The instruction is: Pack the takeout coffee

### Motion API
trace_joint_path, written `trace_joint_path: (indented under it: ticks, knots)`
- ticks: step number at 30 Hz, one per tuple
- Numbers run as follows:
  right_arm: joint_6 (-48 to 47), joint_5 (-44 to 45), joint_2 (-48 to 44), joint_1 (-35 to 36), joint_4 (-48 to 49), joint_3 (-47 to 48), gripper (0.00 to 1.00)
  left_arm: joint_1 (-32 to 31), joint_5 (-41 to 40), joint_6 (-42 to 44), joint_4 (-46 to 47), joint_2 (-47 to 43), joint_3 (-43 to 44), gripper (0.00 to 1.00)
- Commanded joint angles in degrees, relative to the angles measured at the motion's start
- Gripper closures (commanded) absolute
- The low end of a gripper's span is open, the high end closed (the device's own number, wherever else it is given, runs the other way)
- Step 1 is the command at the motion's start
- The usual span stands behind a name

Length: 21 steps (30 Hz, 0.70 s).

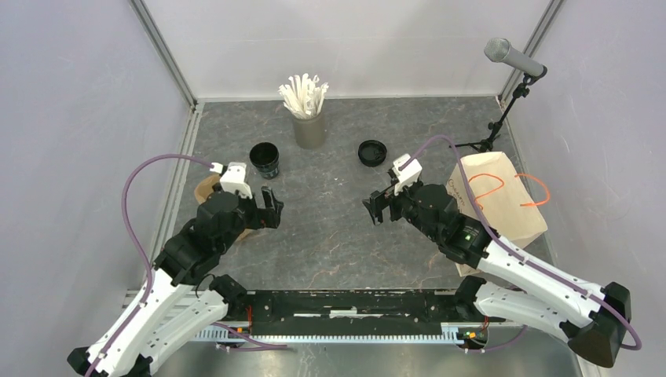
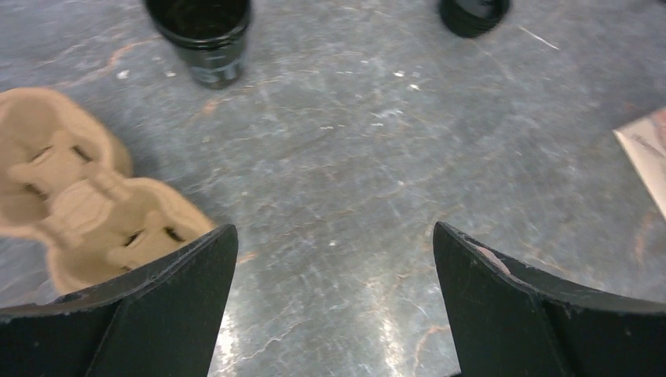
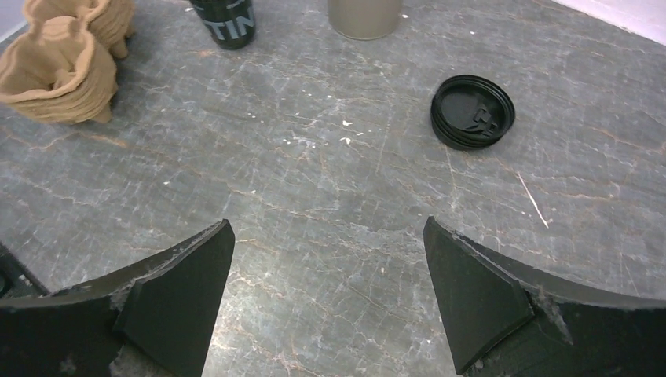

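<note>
Lower centre, top view: left gripper (image 1: 272,206) and right gripper (image 1: 377,207) hover facing each other, jaws wide, nothing held, apparently poised to start. Mid-frame: pulp carrier (image 1: 206,188) at left beside the left arm, paper bag (image 1: 503,200) at right edge, likely staged within each arm's reach. Upper centre: black cup (image 1: 265,159) stands open left of centre and its lid (image 1: 372,152) lies well apart to the right, so lidding looks not yet done; straw cup (image 1: 309,127) sits behind, between them.

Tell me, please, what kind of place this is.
Probably a robot lab cell set up for recording: plain white panels wall in a grey tabletop, and a microphone on a stand sits at its far right corner.
</note>
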Motion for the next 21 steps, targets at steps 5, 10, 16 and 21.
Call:
trace_joint_path:
  ticks: [5, 10, 16, 21]
  knots:
    - [-3.6, -11.14, -2.56, 0.14, 4.3, -0.69, 0.02, 2.26, -22.84, -10.28, -8.84, 9.55, 10.07, 0.0]
    - [-5.17, -11.66, -3.46, 0.11, 4.36, -0.79, 0.02, 11.48, -22.71, -13.61, -8.59, 16.11, 12.47, 0.02]
    - [-6.05, -12.86, -5.09, 0.15, 4.39, -0.92, 0.02, 28.04, -12.21, -27.21, -10.15, 22.59, 10.38, 0.26]
    - [-6.07, -13.46, -6.43, 0.15, 5.6, -2.49, 0.02, 29.07, -15.07, -35.51, -11.73, 23.64, 9.69, 0.17]
